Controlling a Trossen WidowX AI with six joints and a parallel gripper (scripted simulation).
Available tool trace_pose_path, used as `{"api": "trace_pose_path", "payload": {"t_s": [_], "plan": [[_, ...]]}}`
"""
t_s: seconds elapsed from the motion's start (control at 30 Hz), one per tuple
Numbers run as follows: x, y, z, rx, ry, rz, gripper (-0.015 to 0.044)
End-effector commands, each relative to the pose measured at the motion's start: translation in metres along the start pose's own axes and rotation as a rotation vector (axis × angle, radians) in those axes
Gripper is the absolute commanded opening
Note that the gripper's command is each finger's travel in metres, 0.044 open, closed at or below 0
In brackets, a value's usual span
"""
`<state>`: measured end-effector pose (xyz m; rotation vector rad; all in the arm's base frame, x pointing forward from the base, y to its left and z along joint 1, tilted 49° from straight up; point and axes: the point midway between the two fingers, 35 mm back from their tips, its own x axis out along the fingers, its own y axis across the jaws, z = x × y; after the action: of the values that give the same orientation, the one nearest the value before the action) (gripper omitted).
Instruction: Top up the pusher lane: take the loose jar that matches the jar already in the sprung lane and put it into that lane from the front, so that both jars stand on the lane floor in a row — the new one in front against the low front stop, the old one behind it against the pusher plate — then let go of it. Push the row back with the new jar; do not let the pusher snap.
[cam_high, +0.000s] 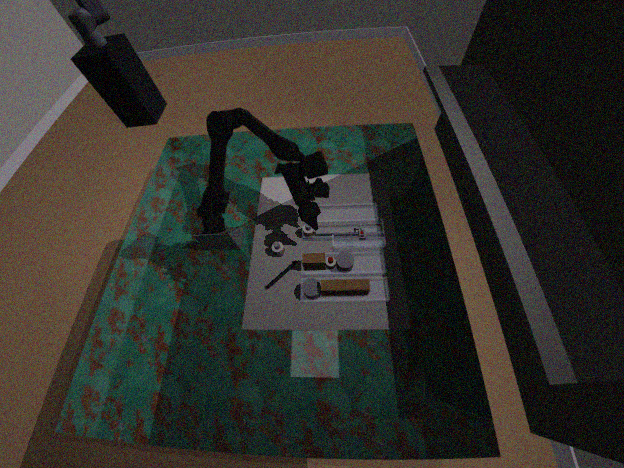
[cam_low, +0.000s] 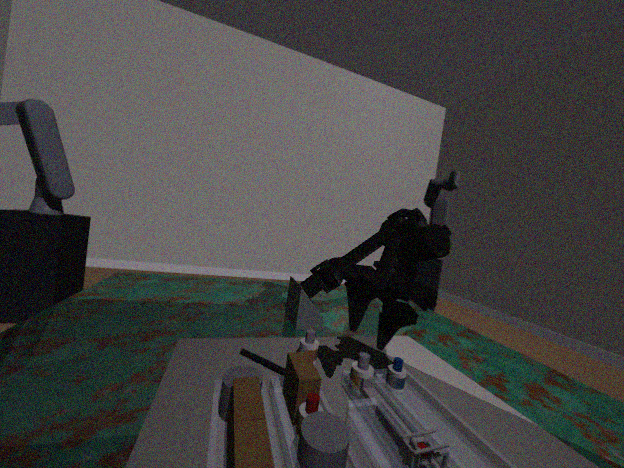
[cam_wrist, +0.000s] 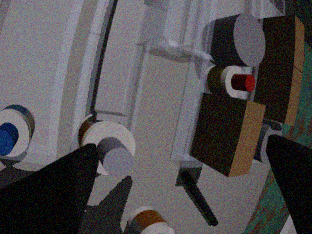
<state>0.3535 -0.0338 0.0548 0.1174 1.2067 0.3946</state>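
My gripper (cam_high: 311, 219) (cam_low: 367, 337) (cam_wrist: 184, 149) is spread wide with nothing between its fingers, above the front of the lanes. Below it, I see the loose grey-capped jar (cam_high: 277, 246) (cam_low: 308, 345) (cam_wrist: 151, 220) upright on the pale board (cam_high: 317, 314) (cam_low: 166, 382), outside the lanes. The matching lane jar (cam_high: 307, 229) (cam_low: 361, 373) (cam_wrist: 111, 142) stands at the sprung lane's front. Farther out, a red-capped jar (cam_high: 330, 260) (cam_low: 311, 403) (cam_wrist: 237, 82) sits between a brown block (cam_high: 313, 260) (cam_low: 303, 372) (cam_wrist: 227, 135) and a grey cylinder (cam_high: 344, 260) (cam_low: 323, 439) (cam_wrist: 237, 40).
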Motion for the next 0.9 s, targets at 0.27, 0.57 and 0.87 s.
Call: {"api": "trace_pose_path", "payload": {"t_s": [0.27, 0.57, 0.87], "plan": [[-0.002, -0.023, -0.129, 0.292, 0.229, 0.448, 0.0440], [-0.003, -0.024, -0.140, 0.322, 0.229, 0.495, 0.0440], [0.022, -0.009, -0.144, 0.322, 0.228, 0.495, 0.0440]]}}
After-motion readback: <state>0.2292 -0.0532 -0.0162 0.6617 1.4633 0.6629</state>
